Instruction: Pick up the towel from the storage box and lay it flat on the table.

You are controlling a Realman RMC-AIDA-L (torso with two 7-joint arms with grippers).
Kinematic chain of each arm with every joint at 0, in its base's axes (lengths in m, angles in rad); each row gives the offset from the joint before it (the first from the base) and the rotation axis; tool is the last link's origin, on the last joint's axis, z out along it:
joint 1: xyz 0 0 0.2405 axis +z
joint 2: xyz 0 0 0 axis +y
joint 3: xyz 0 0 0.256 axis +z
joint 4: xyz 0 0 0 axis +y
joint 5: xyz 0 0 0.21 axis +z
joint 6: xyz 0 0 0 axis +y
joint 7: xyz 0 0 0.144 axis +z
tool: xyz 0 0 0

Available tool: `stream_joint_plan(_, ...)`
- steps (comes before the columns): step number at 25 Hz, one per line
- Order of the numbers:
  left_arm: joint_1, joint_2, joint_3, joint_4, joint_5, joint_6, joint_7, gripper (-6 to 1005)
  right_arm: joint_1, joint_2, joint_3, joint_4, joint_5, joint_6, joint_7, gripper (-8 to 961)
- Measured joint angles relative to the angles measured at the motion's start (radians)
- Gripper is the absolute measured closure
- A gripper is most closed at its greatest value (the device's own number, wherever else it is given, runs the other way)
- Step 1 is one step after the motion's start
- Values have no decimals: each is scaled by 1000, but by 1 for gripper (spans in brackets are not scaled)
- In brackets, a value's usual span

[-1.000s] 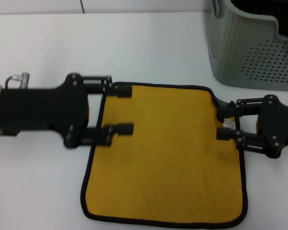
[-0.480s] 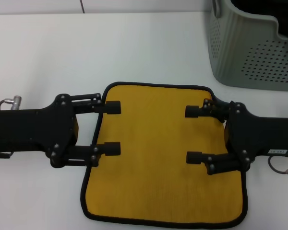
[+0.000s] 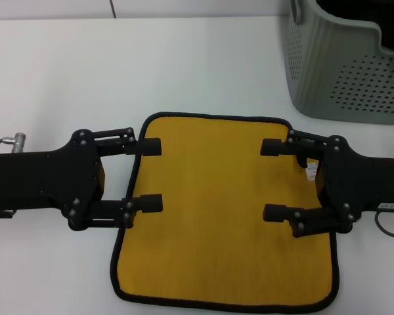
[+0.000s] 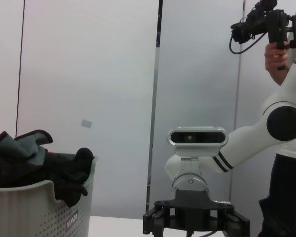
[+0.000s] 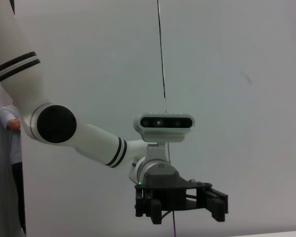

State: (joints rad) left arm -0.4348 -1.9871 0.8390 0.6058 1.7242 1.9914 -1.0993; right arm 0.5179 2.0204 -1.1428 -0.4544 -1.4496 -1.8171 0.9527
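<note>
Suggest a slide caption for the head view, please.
Yellow towel flat on table, open left tool and right tool above it.

L gripper (image 3: 150, 175) open, R gripper (image 3: 273, 180) open

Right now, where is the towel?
In the head view the towel lies flat, yellow side up, on the table, between the open left gripper and right gripper, near the box.

The towel (image 3: 226, 210) is spread flat on the table (image 3: 65, 72), in the near middle of the head view. The storage box (image 3: 341, 72) is set behind it, at the far right. The left end effector (image 3: 151, 176) is placed over the towel's left edge and the right end effector (image 3: 272, 180) over its right part, the two facing each other across the cloth.
</note>
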Motion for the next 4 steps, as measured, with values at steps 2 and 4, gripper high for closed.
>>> stream_joint_plan(2, 2, -2, 0, 0, 0, -2, 8, 270, 0, 1, 0, 0, 0, 3, 0, 76)
stream_joint_plan(4, 3, -4, 0, -1, 0, -7, 13, 270, 0, 1, 0, 0, 0, 8, -1, 76)
